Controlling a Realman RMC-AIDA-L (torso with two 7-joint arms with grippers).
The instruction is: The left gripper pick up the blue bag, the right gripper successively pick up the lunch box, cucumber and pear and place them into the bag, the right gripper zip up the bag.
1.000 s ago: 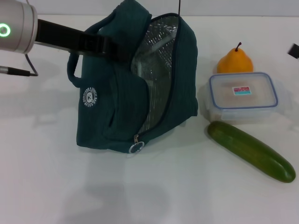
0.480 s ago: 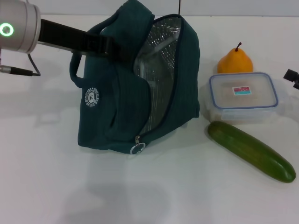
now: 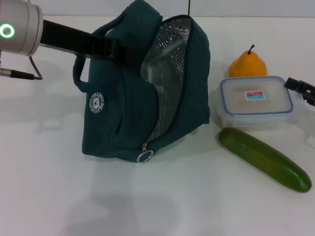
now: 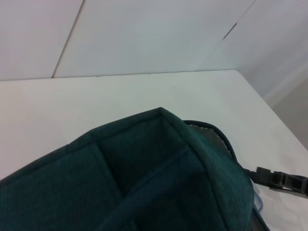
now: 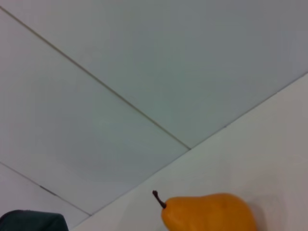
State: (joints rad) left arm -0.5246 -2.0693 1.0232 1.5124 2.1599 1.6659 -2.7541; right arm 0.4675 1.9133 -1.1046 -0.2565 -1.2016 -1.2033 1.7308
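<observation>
While the blue bag is held up by its top edge near the handles, the mouth is kept gaping and the foil lining is shown toward the food. The left hand is pinched shut on that fabric edge, so the bag hangs soft and a bit slumped below it, with the base resting on the surface. At the far side, only the tip of the right hand can be seen, poking in just beside the outer end of the lunch box; whether its fingers are spread or closed can't be told from here. The lunch box is sat just in front of that hand, between it and the bag's open side. The pear is just behind the box, and the cucumber lies in front of it at a slant, all within easy reach. Nothing has been packed yet, so the box is probably first. It's likely a rigid, light, slick plastic shell, so it would best be taken across the short width over the blue rim, squarely, or it could be squirted out. The cucumber looks smooth and firm and should be gripped at the middle to stop it tipping. The pear is round and waxy, best taken around the fat belly, gently, not by the stem.
</observation>
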